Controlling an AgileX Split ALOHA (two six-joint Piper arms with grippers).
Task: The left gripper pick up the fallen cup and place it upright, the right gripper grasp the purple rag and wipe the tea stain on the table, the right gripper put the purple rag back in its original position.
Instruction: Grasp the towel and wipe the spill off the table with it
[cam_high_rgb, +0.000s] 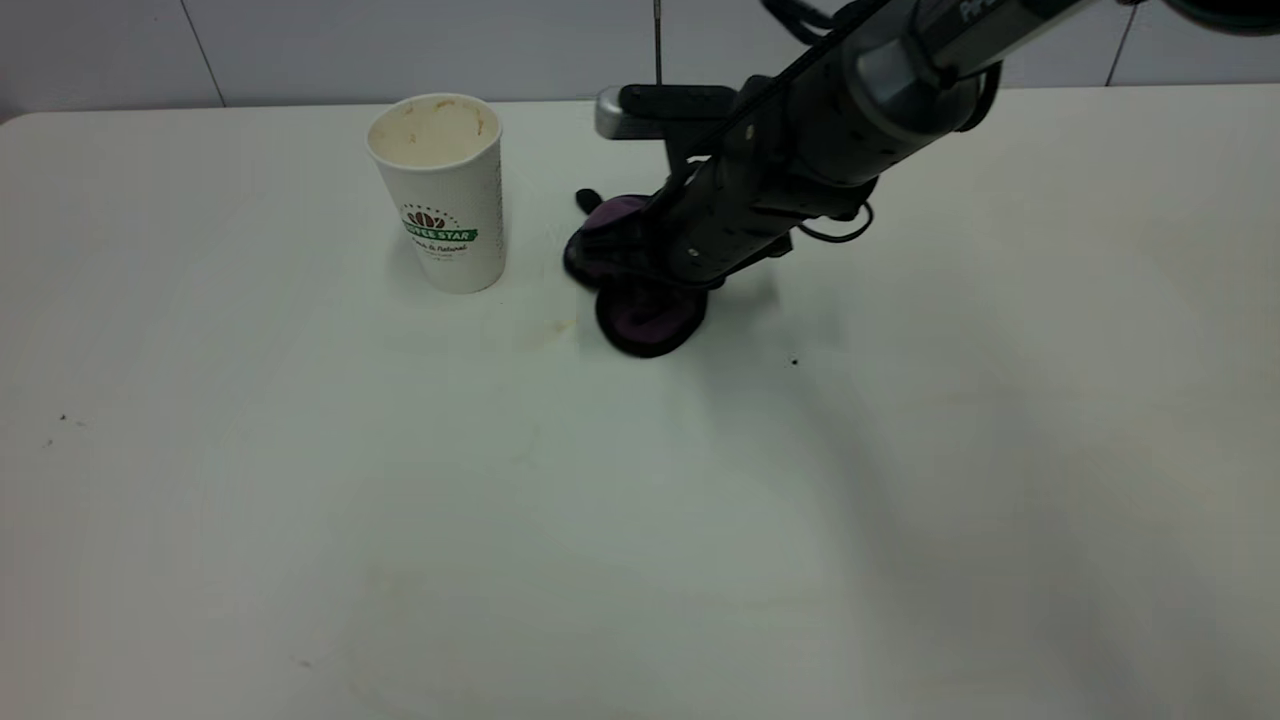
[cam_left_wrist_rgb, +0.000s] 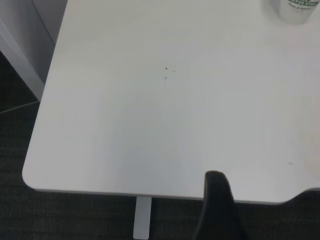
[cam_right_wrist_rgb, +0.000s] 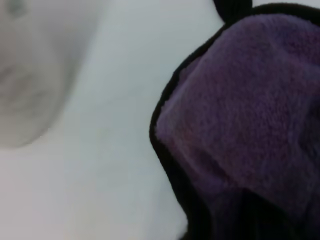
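Item, cup (cam_high_rgb: 441, 190): standing upright toward the far side of the table (cam_high_rgb: 400, 520), open mouth up, tan-stained inside showing, green banner facing the exterior camera; its base edge is also showing at a corner of the left wrist view (cam_left_wrist_rgb: 296, 10). Item, purple rag (cam_high_rgb: 648, 315): lying bunched on the table just right of the cup, its black loop tab pointing toward the far edge; filling much of the right wrist view (cam_right_wrist_rgb: 245, 125). Item, right gripper (cam_high_rgb: 640, 265): reaching down from the upper right and pressing into the rag, fingers closed on the cloth. Item, tea stain (cam_high_rgb: 545, 333): showing as a faint tan smear between cup and rag, just beside the rag. Item, left gripper (cam_left_wrist_rgb: 218, 210): hovering over the table's near corner, well apart from the cup; it is nearly wide open.
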